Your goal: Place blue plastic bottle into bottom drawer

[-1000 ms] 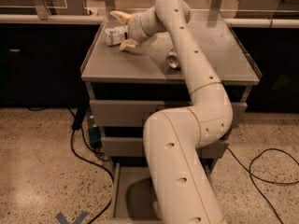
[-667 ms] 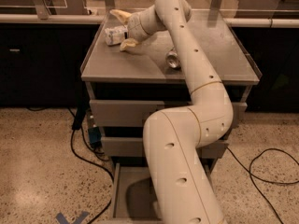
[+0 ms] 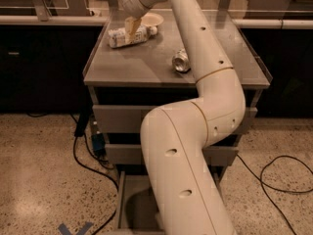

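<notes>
The blue plastic bottle (image 3: 117, 36) lies on its side at the back left of the grey cabinet top (image 3: 146, 65), its white cap pointing right. My gripper (image 3: 121, 9) hangs just above it, open. One yellowish finger (image 3: 131, 27) reaches down across the bottle's middle, and the other shows at the top edge of the view. The bottle rests on the top and is not lifted. The bottom drawer (image 3: 133, 204) is pulled out at floor level, and my arm hides most of it.
A shiny metal can (image 3: 181, 61) lies right of centre on the cabinet top. A pale bowl (image 3: 152, 18) sits behind the bottle. The two upper drawers (image 3: 117, 119) are shut. Black cables (image 3: 274, 180) run over the speckled floor on both sides.
My gripper has risen a little above the bottle. The bottle stays lying in about the same place on the cabinet top.
</notes>
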You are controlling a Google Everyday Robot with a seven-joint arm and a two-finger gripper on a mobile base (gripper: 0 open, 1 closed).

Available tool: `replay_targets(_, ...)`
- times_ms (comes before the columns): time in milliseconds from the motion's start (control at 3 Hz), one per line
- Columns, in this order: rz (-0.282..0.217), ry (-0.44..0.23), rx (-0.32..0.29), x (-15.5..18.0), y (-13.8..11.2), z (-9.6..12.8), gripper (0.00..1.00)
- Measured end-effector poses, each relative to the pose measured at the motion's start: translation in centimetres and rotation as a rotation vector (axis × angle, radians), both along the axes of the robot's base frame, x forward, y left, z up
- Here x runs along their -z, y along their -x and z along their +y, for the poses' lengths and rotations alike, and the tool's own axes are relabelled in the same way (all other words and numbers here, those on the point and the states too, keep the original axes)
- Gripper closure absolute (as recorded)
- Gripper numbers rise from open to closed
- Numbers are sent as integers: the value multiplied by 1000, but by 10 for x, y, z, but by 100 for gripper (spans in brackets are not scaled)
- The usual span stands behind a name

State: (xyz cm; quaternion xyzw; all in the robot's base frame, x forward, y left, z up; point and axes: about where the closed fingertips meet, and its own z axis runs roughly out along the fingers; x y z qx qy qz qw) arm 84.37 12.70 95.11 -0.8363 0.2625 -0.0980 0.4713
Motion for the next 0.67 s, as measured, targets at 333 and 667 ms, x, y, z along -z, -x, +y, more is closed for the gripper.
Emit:
replay_targets(333, 5, 2, 0, 5, -1, 1, 0)
replay_targets(667, -103, 37, 15, -49, 8, -3, 0)
